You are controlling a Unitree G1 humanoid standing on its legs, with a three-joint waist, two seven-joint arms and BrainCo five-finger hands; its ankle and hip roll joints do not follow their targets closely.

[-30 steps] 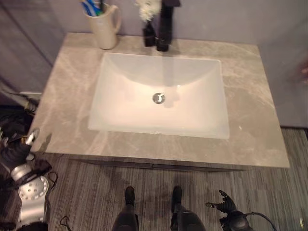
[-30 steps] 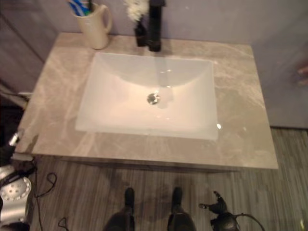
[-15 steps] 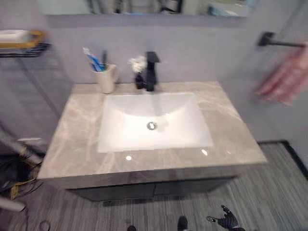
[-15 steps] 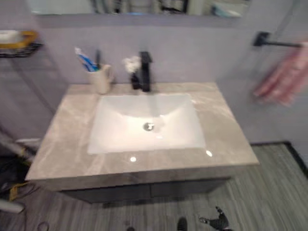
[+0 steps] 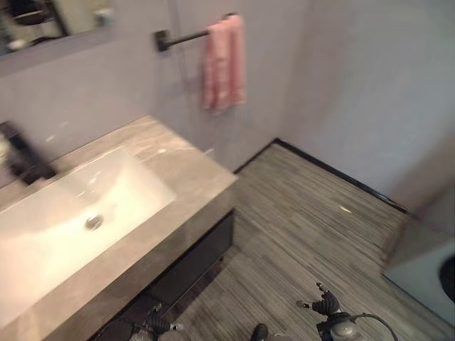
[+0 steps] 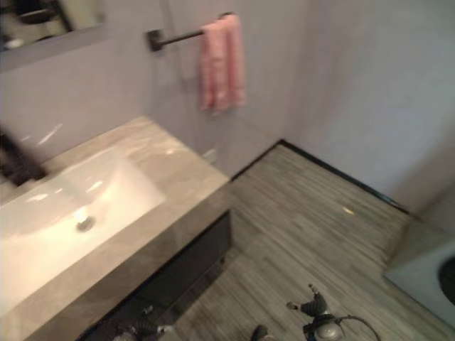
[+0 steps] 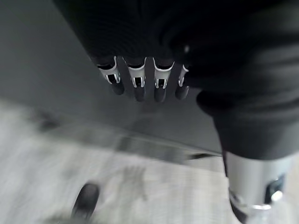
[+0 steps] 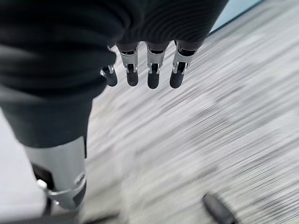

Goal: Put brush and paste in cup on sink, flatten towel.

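Wall bar [image 5: 186, 37] holds pink towel [image 5: 223, 64] (bunched, folded).

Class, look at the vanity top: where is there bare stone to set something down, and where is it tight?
The widest bare patch of countertop lies between the white basin and the counter's end below the pink towel. A narrower bare strip runs along the front edge, between basin and cabinet front. It is tighter behind the basin, by the black faucet at the wall.
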